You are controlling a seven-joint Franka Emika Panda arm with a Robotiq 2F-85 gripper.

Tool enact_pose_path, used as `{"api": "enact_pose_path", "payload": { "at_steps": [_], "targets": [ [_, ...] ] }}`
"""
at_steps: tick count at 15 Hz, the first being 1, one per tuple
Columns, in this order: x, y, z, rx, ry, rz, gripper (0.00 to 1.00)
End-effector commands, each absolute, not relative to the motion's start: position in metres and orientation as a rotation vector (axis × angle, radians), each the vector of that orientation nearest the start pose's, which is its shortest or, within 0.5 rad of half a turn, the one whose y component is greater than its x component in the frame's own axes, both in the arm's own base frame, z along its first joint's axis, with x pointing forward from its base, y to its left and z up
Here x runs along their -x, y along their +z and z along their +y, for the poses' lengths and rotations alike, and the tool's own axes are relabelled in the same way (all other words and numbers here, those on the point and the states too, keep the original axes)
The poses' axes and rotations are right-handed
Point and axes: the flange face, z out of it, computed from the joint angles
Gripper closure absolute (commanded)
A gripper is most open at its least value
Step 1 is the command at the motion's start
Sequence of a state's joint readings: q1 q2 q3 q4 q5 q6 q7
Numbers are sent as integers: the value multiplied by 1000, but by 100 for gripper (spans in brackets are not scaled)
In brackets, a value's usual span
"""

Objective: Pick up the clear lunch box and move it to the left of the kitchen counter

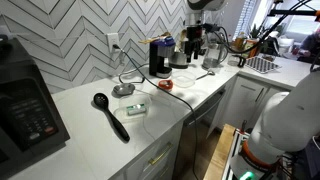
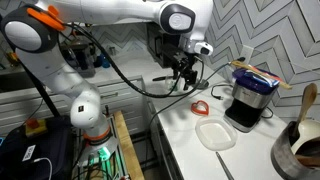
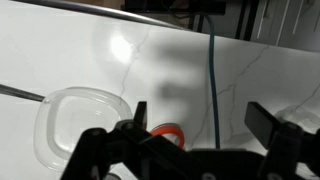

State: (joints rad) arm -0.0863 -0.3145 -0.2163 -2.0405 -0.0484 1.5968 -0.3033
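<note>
The clear lunch box point(image 2: 215, 133) lies flat on the white kitchen counter point(image 2: 190, 150), next to a black coffee machine point(image 2: 250, 100). In the wrist view the clear lunch box point(image 3: 80, 125) is at the lower left, outside the jaws. My gripper point(image 2: 183, 72) hangs open and empty above the counter, behind the box. In the wrist view my gripper point(image 3: 200, 118) has its fingers spread wide over bare counter point(image 3: 270, 70). A small red ring point(image 3: 165, 132) lies between the box and the jaws; it also shows in an exterior view point(image 2: 200, 107).
A blue cable point(image 3: 212, 80) runs across the counter under the gripper. A pot with a wooden spoon point(image 2: 300, 145) stands at the near end. In an exterior view a microwave point(image 1: 25, 105), a black ladle point(image 1: 110, 115) and the coffee machine point(image 1: 160, 55) stand along the counter.
</note>
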Motion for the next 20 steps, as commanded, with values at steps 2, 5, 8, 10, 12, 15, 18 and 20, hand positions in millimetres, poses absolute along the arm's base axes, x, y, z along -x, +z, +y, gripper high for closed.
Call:
{"api": "enact_pose_path", "payload": {
  "at_steps": [2, 5, 8, 10, 12, 15, 18, 20],
  "targets": [
    [-425, 562, -150, 3095, 160, 0, 0],
    [-436, 555, -168, 3212, 3, 99, 0],
    [-447, 521, -194, 3326, -41, 181, 0],
    [-448, 493, -205, 3344, -4, 262, 0],
    [-447, 462, -211, 3338, 72, 355, 0],
    [-448, 458, -211, 3309, 113, 370, 0],
    [-451, 451, -211, 3308, 136, 375, 0],
    [-455, 451, -210, 3297, 71, 350, 0]
  ]
}}
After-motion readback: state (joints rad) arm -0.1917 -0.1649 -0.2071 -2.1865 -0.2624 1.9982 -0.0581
